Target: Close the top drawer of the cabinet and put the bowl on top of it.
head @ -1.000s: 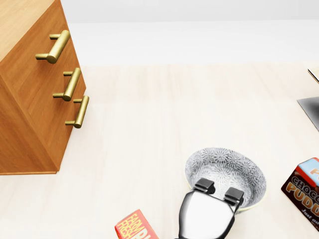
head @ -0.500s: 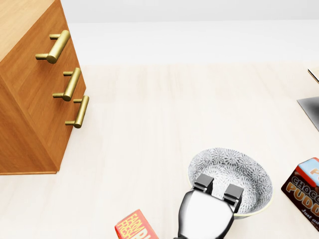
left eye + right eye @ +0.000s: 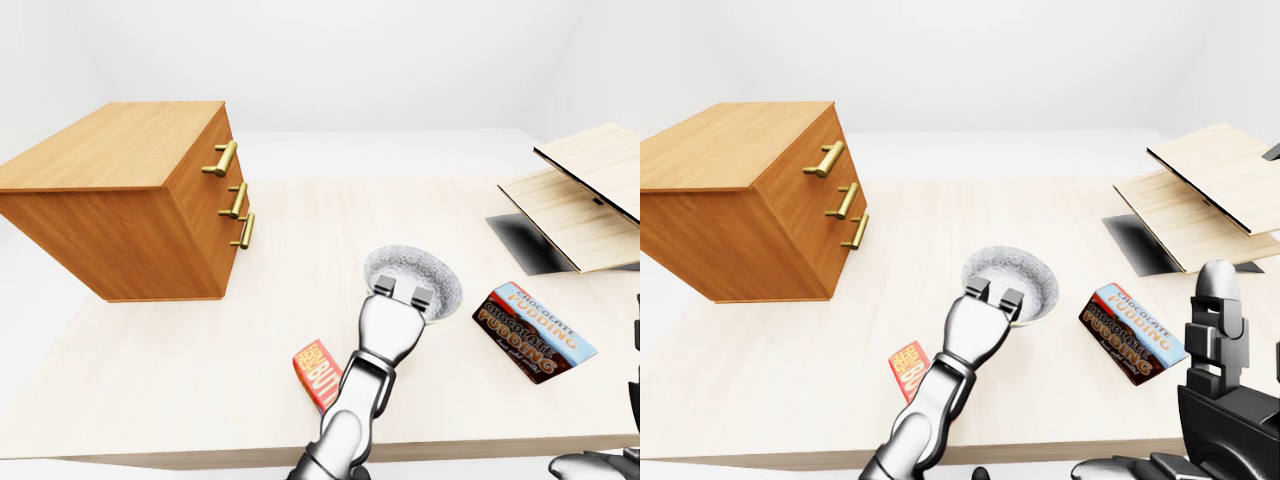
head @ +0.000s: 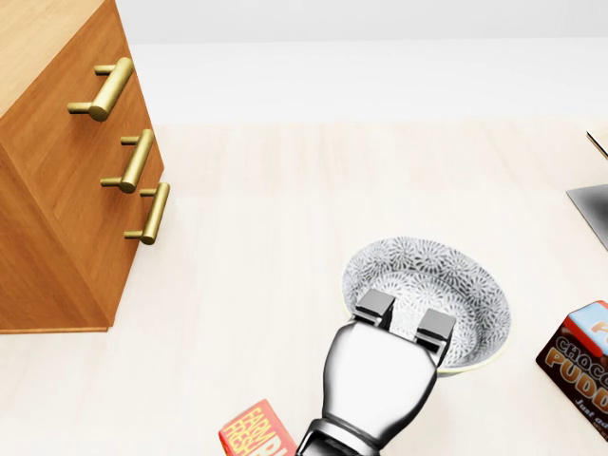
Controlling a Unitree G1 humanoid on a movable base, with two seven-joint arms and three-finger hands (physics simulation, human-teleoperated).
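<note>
The bowl (image 4: pixel 446 280), grey-patterned inside, is held just above the pale table (image 3: pixel 300 220) at about 5 o'clock of the head view's middle. The left hand (image 4: pixel 380 380) reaches it from 6 o'clock and grips its near rim: two fingers (image 4: pixel 373 306) hook over the rim and into the bowl, and the thumb is hidden below.

The cabinet (image 3: pixel 120 190) stands at 10 o'clock of the bowl, well apart from it. Its top drawer (image 3: pixel 200 165) looks flush with the two drawers beneath it.

A chocolate pudding box (image 3: pixel 533 330) lies flat at 3 o'clock of the bowl. A red box (image 3: pixel 318 372) lies at 7 o'clock, just beside the left forearm.

In the right-eye view the right hand (image 3: pixel 1215 340) stands at 4 o'clock, its fingers straight up and holding nothing.
</note>
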